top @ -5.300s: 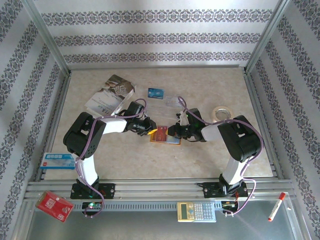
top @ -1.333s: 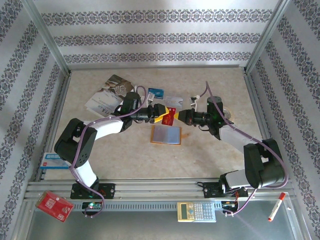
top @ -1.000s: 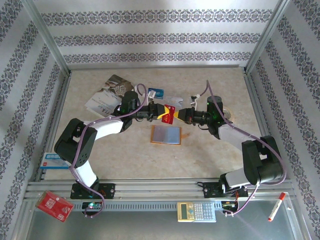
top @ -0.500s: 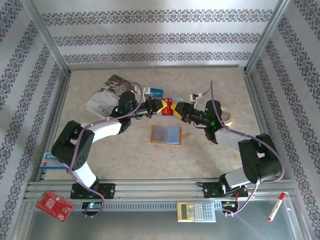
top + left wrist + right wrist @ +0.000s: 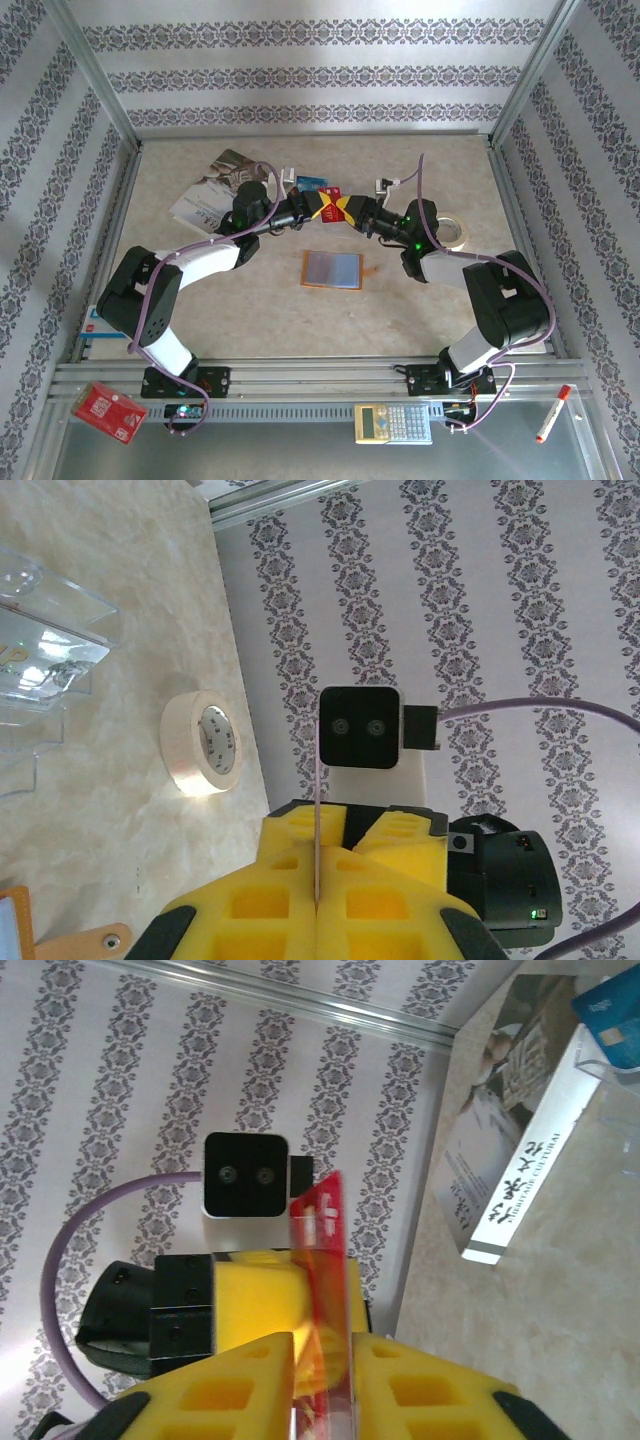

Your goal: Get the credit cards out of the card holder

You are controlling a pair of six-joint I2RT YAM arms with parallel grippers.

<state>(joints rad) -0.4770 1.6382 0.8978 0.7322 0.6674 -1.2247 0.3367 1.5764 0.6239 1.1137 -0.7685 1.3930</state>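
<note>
The card holder [image 5: 333, 269] lies open on the table, orange rim around a blue-grey lining; a corner of the card holder [image 5: 70, 942] shows in the left wrist view. Above and behind it, my two grippers meet nose to nose in the air. My left gripper [image 5: 322, 209] [image 5: 318, 825] is shut on a red credit card [image 5: 335, 197], seen edge-on as a thin line [image 5: 318, 770]. My right gripper [image 5: 350, 211] [image 5: 322, 1345] has its jaws closing on the same red card [image 5: 322, 1230] from the other side. A blue credit card [image 5: 310, 183] [image 5: 612, 1010] rests on a clear stand.
A tape roll [image 5: 450, 230] [image 5: 200, 742] lies under the right arm. A white glossy booklet [image 5: 215, 195] [image 5: 520, 1185] sits back left beside the clear stand [image 5: 40, 650]. A white-and-blue box [image 5: 110, 320], red packet [image 5: 108, 412], calculator [image 5: 392, 423] and marker [image 5: 552, 413] lie along the near edge.
Both grippers have carried the red card toward the back of the table. The right jaws opened, and are now closing round the card that the left gripper holds.
</note>
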